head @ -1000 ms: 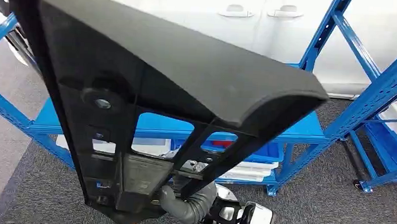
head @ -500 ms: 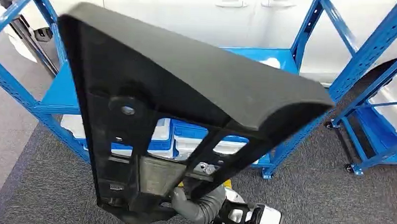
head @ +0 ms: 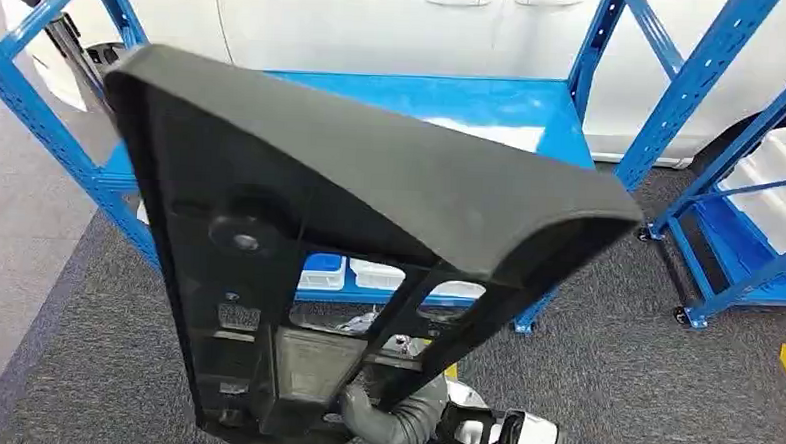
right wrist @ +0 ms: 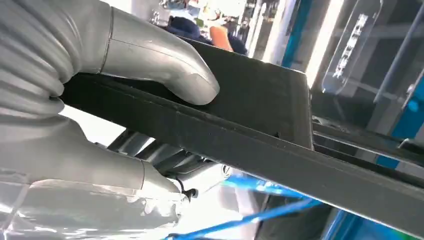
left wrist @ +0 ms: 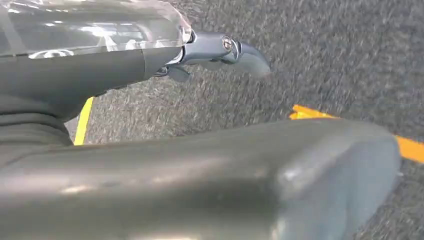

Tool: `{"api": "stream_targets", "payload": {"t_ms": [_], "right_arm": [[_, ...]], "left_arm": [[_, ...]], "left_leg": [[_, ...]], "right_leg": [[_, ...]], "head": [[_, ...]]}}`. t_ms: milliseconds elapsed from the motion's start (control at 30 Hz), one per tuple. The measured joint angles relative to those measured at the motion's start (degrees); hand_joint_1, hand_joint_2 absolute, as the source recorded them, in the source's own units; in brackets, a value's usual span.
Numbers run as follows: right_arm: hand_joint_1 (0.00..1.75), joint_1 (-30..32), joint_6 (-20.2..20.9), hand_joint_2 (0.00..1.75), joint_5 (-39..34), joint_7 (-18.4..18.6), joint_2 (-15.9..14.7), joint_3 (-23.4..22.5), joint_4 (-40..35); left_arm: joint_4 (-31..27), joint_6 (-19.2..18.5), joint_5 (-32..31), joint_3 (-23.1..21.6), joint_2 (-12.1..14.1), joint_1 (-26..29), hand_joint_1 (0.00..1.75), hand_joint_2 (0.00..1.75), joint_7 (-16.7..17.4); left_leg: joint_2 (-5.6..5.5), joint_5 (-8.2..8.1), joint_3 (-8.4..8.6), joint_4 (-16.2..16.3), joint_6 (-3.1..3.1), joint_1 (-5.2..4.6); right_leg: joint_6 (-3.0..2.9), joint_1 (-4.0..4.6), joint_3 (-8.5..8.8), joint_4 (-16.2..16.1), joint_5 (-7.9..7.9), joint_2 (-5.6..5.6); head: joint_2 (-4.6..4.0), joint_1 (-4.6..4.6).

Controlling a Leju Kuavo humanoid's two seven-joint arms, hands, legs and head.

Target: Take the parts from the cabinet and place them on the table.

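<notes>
Right wrist view: right hand gripping the part, thick grey thumb pressed flat on its upper black face, darker fingers under the edge, mostly hidden by the part. Grip closed around the part's rim; the long black edge runs away from the hand toward blue rack bars behind.

Head view: part, a large black moulded panel, roughly triangular, held up close before the camera. Narrow end low, near the picture's bottom centre, where the ribbed grey wrist cover of the right hand meets it. Long axis rises from that low end up and away, tilted; the wide end is uppermost, its thick rounded edge running from upper left to right. Underside faces the camera: ribs, cut-out openings, a round boss with a metal fastener.

Left wrist view: left hand held over grey carpet, grey thumb across the foreground, darker fingers stretched out with nothing in them. Yellow floor tape beyond.

Surroundings, head view: blue rack with a flat blue shelf behind the part, white and blue bins on its lower level seen through the cut-outs, a second blue rack at right, a white car beyond.
</notes>
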Motion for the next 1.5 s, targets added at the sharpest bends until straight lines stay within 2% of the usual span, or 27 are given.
{"api": "stream_targets", "payload": {"t_ms": [33, 67, 133, 200, 267, 333, 367, 400, 433, 567, 667, 733, 767, 833, 867, 900, 933, 1033, 1067, 1133, 1200, 1233, 1300, 1367, 1400, 1433, 1500], "right_arm": [[1.75, 0.02, 0.22, 1.75, -0.13, 0.0, 0.0, -0.09, 0.02], [1.75, 0.04, 0.31, 1.75, -0.33, 0.0, -0.04, -0.26, 0.02], [1.75, -0.03, 0.7, 1.75, -0.7, 0.0, -0.11, -0.41, 0.02], [1.75, 0.01, 1.29, 1.75, -1.07, 0.0, -0.11, -0.63, 0.07], [1.75, 0.1, 1.73, 1.75, -1.55, 0.0, -0.13, -1.14, 0.22], [1.75, 0.1, 2.38, 1.75, -2.08, 0.0, -0.13, -1.53, 0.26], [1.75, 0.08, 2.69, 1.75, -2.19, 0.0, -0.13, -1.73, 0.26], [1.75, 0.01, 3.09, 1.75, -2.32, 0.02, -0.13, -1.84, 0.26], [1.75, 0.05, 3.61, 1.75, -2.67, 0.0, -0.11, -1.99, 0.26], [1.75, 0.27, 4.64, 1.75, -2.95, 0.0, 0.04, -2.82, 0.28], [1.75, 0.28, 4.37, 1.75, -2.29, 0.0, 0.15, -2.86, 0.68], [1.75, 0.27, 4.96, 1.75, -2.21, 0.02, 0.15, -2.86, 1.42], [1.75, 0.19, 5.14, 1.75, -1.88, 0.02, 0.15, -2.86, 1.81], [1.75, -0.52, 5.42, 1.75, -1.44, 0.04, 0.15, -2.84, 2.6], [1.75, -1.09, 5.53, 1.75, -1.38, 0.07, 0.15, -2.84, 2.93], [1.75, -1.57, 5.82, 1.75, -1.35, 0.04, 0.15, -2.84, 3.19], [1.75, -2.09, 6.04, 1.75, -1.35, 0.04, 0.15, -2.84, 3.41], [1.75, -3.6, 6.47, 1.75, -1.53, 0.07, 0.11, -2.78, 4.2], [1.75, -4.08, 6.36, 1.75, -1.53, 0.07, 0.09, -2.78, 4.22], [1.75, -4.95, 6.17, 1.75, -1.55, 0.0, -0.13, -2.75, 4.35], [1.75, -5.03, 6.19, 1.75, -1.55, 0.02, -0.5, -2.73, 4.57], [1.75, -5.05, 6.36, 1.75, -1.66, 0.02, -0.77, -2.71, 4.68], [1.75, -5.22, 6.56, 1.75, -1.94, 0.02, -1.09, -2.62, 4.83], [1.75, -5.5, 6.39, 1.75, -1.94, 0.02, -1.18, -2.6, 4.83], [1.75, -5.63, 6.38, 1.75, -1.94, 0.02, -1.25, -2.56, 4.85], [1.75, -5.65, 6.3, 1.75, -1.97, 0.0, -1.33, -2.51, 4.87], [1.75, -5.7, 5.75, 1.75, -2.1, 0.04, -1.44, -2.4, 4.94]], "left_arm": [[0.0, 0.04, 0.13, 0.02, 0.0, 0.0, 0.0, 0.0, -0.13], [0.04, 0.04, 0.24, 0.07, -0.22, -0.05, 0.0, 0.0, -0.22], [0.04, 0.04, 0.37, 0.13, -0.28, -0.02, 0.0, 0.0, -0.41], [0.04, 0.15, 0.37, 0.17, -0.39, 0.05, 0.0, 0.0, -0.66], [0.04, 0.53, 0.29, 0.2, -0.48, 0.08, 0.0, 0.0, -0.79], [0.04, 0.57, 0.18, 0.22, -0.55, 0.07, 0.0, 0.0, -0.81], [0.04, 0.57, 0.04, 0.22, -0.55, 0.07, 0.0, 0.0, -0.83], [0.04, 0.55, -0.06, 0.22, -0.59, 0.07, 0.0, 0.0, -0.9], [0.04, 0.53, -0.09, 0.22, -0.59, 0.08, 0.0, 0.0, -0.98], [0.04, 0.72, -0.15, 0.33, -0.5, 0.1, 0.0, 0.0, -1.05], [0.04, 0.85, -0.26, 0.68, -0.39, 0.17, 0.0, 0.0, -1.03], [0.04, 0.88, -0.41, 1.05, -0.37, 0.28, 0.0, 0.0, -0.96], [0.04, 0.98, -0.63, 1.16, -0.35, 0.35, 0.0, 0.0, -0.88], [0.04, 1.4, -0.74, 1.33, -0.11, 0.41, 0.0, 0.0, -0.85], [0.04, 1.58, -0.74, 1.49, 0.11, 0.35, 0.0, 0.0, -0.85], [0.04, 1.84, -0.76, 1.6, 0.37, 0.19, 0.0, 0.0, -0.85], [0.04, 1.92, -0.9, 1.66, 0.64, 0.09, 0.0, 0.0, -0.83], [0.04, 2.08, -1.22, 1.9, 1.16, 0.35, 0.0, 0.0, -0.81], [0.04, 2.21, -1.33, 1.99, 1.22, 0.48, 0.0, 0.0, -0.79], [0.04, 2.38, -1.49, 2.25, 1.33, 0.4, 0.0, 0.0, -0.79], [0.04, 2.6, -1.51, 2.56, 1.33, 0.23, 0.0, 0.0, -0.79], [0.04, 2.93, -1.51, 2.69, 1.33, 0.25, 0.0, 0.0, -0.79], [0.04, 4.11, -1.53, 2.91, 1.33, 0.39, 0.0, 0.0, -0.9], [0.04, 5.46, -1.74, 3.04, 1.33, 0.33, 0.0, 0.0, -1.44], [0.04, 6.19, -1.94, 3.04, 1.33, 0.3, 0.0, 0.0, -1.64], [0.04, 6.87, -2.05, 3.06, 1.36, 0.03, 0.0, 0.0, -1.99], [0.04, 7.17, -2.4, 3.19, 1.51, 0.37, 0.0, 0.0, -2.76]], "left_leg": [[0.03, 0.91, -0.32, -0.66, 0.5, 0.35], [0.54, 1.67, -0.84, -0.8, 0.82, 0.44], [0.57, 2.79, -2.6, -0.8, 1.46, 0.41], [0.54, 4.1, -4.33, -0.72, 1.46, 0.31], [0.59, 5.4, -6.27, -0.46, 1.21, 0.3], [0.59, 6.2, -7.77, 0.1, 0.88, 0.33], [0.57, 6.45, -8.25, 0.54, 0.71, 0.32], [0.5, 6.6, -8.73, 1.08, 0.46, 0.08], [0.51, 6.85, -8.89, 1.37, 0.11, 0.08], [0.47, 7.12, -9.28, 1.8, -1.41, 0.59], [0.4, -0.73, -13.26, 12.31, -2.5, 0.82], [0.4, -2.77, -15.45, 19.14, -2.9, 0.89], [0.41, -1.87, -14.7, 18.48, -2.93, 0.9], [0.66, 2.26, -9.39, 10.27, -2.7, 0.9], [1.59, 4.04, -6.02, 4.71, -2.34, 0.84], [3.32, 3.08, -4.29, 1.44, -1.85, 0.45], [3.15, 3.56, -4.38, 1.32, -1.05, -0.06], [1.82, 3.8, -5.08, 0.72, -0.05, -0.2], [1.47, 4.33, -4.75, -0.05, 0.48, 0.61], [0.6, 4.71, -5.08, -0.25, 0.98, 0.47], [-0.43, 4.84, -5.45, -0.21, 1.14, 0.38], [-1.03, 4.9, -5.63, -0.09, 1.12, 0.38], [-2.45, 4.96, -5.81, 0.33, 0.96, 0.42], [-3.82, 4.75, -5.91, 1.03, 0.64, 0.45], [-4.32, 4.66, -6.21, 1.28, 0.43, 0.58], [-4.94, 4.63, -6.84, 2.0, 0.05, 0.26], [-5.9, 5.09, -7.45, 1.66, -0.75, 0.69]], "right_leg": [[0.47, 0.19, -0.2, 0.01, 0.31, 0.11], [0.73, -0.13, -0.81, 1.08, -1.7, 0.34], [1.15, -0.28, -2.8, 7.38, -9.06, 0.35], [1.55, -0.49, -4.86, 15.74, -12.79, 0.36], [1.72, -0.68, -4.0, 18.1, -9.2, 0.36], [1.54, -0.75, 1.13, 11.53, -5.08, 0.35], [1.26, -0.73, 4.9, 6.22, -5.3, 0.35], [0.85, -0.41, 8.09, 1.18, -7.79, 0.34], [0.47, -0.37, 9.02, -0.72, -8.94, 0.31], [-1.31, -0.49, 8.28, -1.08, -7.49, 0.06], [-2.05, -0.4, 7.06, -1.05, -6.54, -0.18], [-2.02, -0.33, 6.17, -0.8, -6.08, -0.71], [-1.96, -0.33, 5.91, -0.68, -6.0, -1.02], [-1.86, -0.33, 5.63, -0.35, -5.99, -1.82], [-1.74, -0.25, 5.7, -0.27, -6.06, -2.28], [-1.48, 0.04, 5.64, -0.26, -6.09, -2.7], [-1.08, 0.12, 5.49, -0.28, -5.98, -3.08], [-0.3, 0.18, 5.53, -0.41, -5.79, -4.46], [0.23, 0.17, 5.44, -0.1, -6.35, -3.87], [0.81, -0.35, 2.97, 5.21, -9.9, -0.46], [1.11, -0.56, -1.41, 14.24, -13.74, 0.1], [1.24, -0.6, -2.93, 17.21, -14.24, 0.13], [1.26, -0.77, -1.85, 14.51, -11.07, 0.2], [0.96, -1.07, 2.88, 4.51, -5.6, 1.85], [0.76, -1.21, 4.04, 1.92, -5.68, 4.26], [0.84, -1.24, 4.02, 1.02, -5.84, 4.76], [0.32, -0.88, 3.61, 1.41, -5.69, 3.79]], "head": [[0.0, 0.0], [0.0, 0.0], [0.0, 0.0], [0.0, 0.0], [0.0, 0.0], [0.0, 0.0], [0.0, 0.0], [0.0, 0.0], [0.0, 0.0], [0.0, 0.0], [0.0, 0.0], [0.0, 0.0], [0.0, 0.0], [0.0, 0.0], [0.0, 0.0], [0.0, 0.0], [0.0, 0.0], [0.0, 0.0], [0.0, 0.0], [0.0, 0.0], [0.0, 0.0], [0.0, 0.0], [0.0, 0.0], [0.0, 0.0], [0.0, 0.0], [0.0, 0.0], [0.0, 0.0]]}}
